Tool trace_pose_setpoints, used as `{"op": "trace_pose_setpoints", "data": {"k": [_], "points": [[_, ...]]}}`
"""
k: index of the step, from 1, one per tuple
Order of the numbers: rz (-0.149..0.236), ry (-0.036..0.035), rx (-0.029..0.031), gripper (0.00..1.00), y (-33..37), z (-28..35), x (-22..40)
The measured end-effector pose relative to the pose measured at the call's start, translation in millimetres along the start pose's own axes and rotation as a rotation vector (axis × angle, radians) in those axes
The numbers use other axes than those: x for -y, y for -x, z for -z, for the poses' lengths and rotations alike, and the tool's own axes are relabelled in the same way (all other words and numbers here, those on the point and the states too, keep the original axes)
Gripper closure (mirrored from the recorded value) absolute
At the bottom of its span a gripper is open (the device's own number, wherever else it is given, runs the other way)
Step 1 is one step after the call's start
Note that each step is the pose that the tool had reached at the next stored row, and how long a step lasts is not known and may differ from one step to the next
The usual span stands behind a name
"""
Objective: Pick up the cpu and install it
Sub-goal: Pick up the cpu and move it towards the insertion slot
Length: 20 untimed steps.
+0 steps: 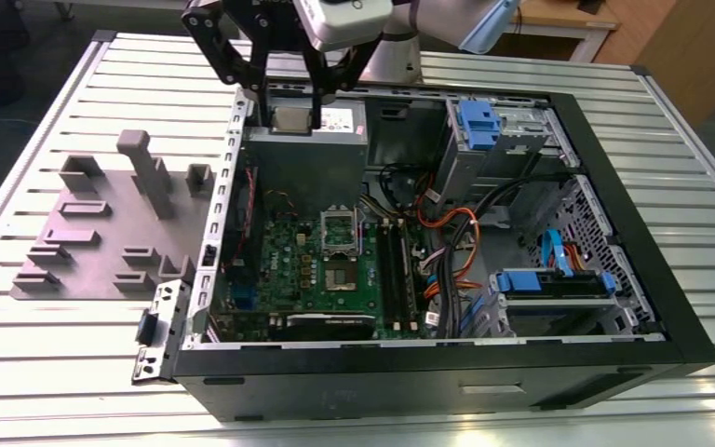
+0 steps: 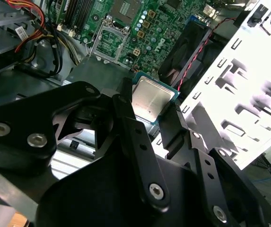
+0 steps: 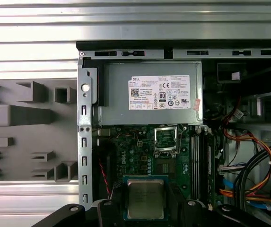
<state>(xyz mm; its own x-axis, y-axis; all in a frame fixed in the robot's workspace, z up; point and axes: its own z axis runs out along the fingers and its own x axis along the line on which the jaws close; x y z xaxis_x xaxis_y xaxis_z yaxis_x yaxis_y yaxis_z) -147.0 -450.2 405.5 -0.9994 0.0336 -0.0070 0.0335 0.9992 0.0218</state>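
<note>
Nearest, in the first wrist view, the pincer (image 3: pixel 146 210) is clamped on the cpu (image 3: pixel 145 198). Its black fingers (image 3: pixel 188 210) press two opposite edges and leave the silvery top bare. The chip hangs level in the air, above the open computer case (image 1: pixel 631 270). I judge it light, thin and stiff, with a slick lid and a delicate underside, so the edges are the right place to hold it, and only gently. Beyond it lies the green board (image 3: pixel 140 156) with its metal-framed socket (image 3: pixel 166 139), which looks unfilled. Further on is the grey power supply box (image 3: pixel 149 99). Outside the case wall, a grey fixture (image 1: pixel 97 233) sits on the ribbed worktop (image 1: pixel 34 372).
</note>
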Motion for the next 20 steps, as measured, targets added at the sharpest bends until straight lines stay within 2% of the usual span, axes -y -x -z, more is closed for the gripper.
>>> {"op": "trace_pose_setpoints", "data": {"k": [12, 20], "points": [[0.0, 0.0, 0.0, 0.53, 7.3, 0.0, -0.2], [0.0, 0.0, 0.0, 0.53, 8.4, -0.1, -0.3]]}}
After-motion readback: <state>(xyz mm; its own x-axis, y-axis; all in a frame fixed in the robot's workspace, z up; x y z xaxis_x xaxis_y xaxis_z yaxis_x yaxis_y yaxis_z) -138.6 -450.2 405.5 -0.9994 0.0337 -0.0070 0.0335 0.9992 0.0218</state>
